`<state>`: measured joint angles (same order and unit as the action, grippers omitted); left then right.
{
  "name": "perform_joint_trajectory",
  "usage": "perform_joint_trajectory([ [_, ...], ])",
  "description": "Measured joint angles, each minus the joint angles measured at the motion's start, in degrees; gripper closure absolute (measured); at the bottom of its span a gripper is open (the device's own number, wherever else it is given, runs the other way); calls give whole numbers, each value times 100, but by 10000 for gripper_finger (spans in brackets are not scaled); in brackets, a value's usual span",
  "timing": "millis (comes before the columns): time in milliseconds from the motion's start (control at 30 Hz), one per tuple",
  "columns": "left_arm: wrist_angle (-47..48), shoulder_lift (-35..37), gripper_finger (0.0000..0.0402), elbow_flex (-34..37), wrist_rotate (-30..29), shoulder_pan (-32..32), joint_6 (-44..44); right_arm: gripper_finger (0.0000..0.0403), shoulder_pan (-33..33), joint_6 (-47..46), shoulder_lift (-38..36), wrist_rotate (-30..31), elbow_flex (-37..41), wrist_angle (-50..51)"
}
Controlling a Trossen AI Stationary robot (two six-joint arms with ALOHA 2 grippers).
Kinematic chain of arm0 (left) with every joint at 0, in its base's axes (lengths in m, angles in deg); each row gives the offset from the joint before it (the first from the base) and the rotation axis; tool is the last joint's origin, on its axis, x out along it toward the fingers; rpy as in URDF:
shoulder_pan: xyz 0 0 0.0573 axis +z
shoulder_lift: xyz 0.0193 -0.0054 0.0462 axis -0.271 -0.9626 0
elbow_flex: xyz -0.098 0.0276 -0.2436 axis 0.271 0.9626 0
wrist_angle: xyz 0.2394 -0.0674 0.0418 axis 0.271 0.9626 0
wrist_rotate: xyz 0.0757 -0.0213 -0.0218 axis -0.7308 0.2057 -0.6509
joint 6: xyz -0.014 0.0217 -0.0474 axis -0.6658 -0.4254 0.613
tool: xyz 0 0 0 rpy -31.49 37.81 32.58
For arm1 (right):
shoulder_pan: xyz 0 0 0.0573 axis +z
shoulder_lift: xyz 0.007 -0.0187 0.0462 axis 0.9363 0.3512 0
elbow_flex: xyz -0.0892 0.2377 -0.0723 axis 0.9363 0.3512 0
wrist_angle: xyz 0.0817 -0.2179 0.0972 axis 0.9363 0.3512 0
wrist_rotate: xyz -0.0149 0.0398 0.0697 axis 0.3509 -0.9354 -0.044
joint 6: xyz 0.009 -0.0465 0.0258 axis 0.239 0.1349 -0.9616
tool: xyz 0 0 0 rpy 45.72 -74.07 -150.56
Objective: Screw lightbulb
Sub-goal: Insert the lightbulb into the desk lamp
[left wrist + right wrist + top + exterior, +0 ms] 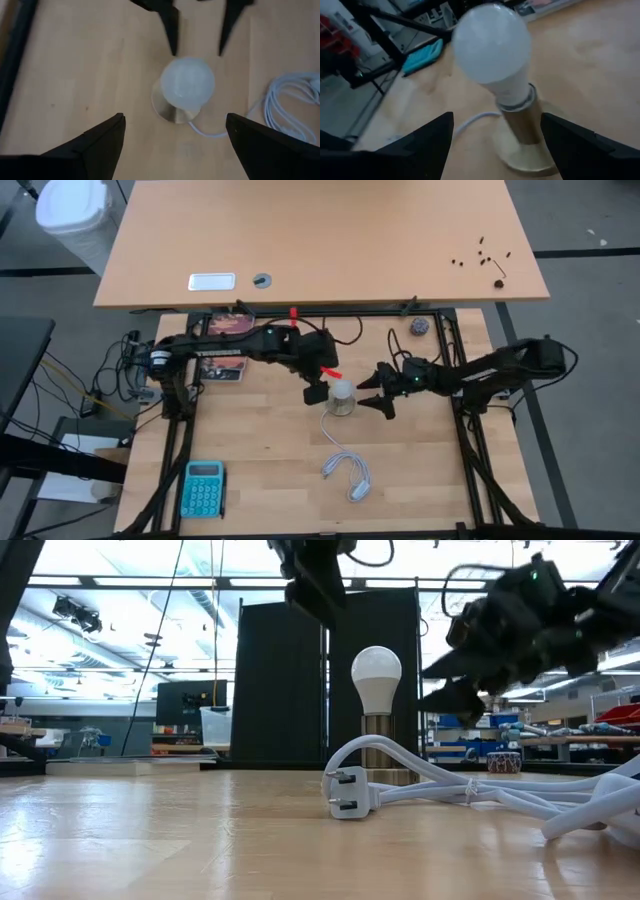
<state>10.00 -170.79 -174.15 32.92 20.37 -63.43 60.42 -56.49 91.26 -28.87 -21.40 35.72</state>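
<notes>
The white lightbulb (342,390) stands upright with its screw base in a brass socket (376,745) whose round foot rests on the table's middle. My left gripper (175,120) hovers open above the bulb and a little to its left, pointing steeply down; its fingers are clear of the glass. My right gripper (497,117) is open on the bulb's right side, nearly level, with its fingertips (440,680) a short way off the bulb (376,675). Neither gripper holds anything.
The socket's white cord (348,468) lies coiled toward the near edge, its plug (348,792) on the wood. A teal calculator (203,487) lies near left, a small ball (419,327) far right, and a booklet (222,367) under the left arm.
</notes>
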Motion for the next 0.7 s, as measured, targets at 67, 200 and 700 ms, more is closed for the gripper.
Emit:
perform_joint_trajectory([
  [67, -63, 92, 59, 2, -149, -43, 153, 94, 204, -364, -341, 115, -178, 601],
  [200, -244, 270, 71, 0, -368, -168, 392, 94, 666, -1013, -1022, 413, -649, 2170],
  [700, -1044, 421, 83, 186, -744, -940, 55, 95, 1441, -1437, -1542, 2212, -3727, 7333],
])
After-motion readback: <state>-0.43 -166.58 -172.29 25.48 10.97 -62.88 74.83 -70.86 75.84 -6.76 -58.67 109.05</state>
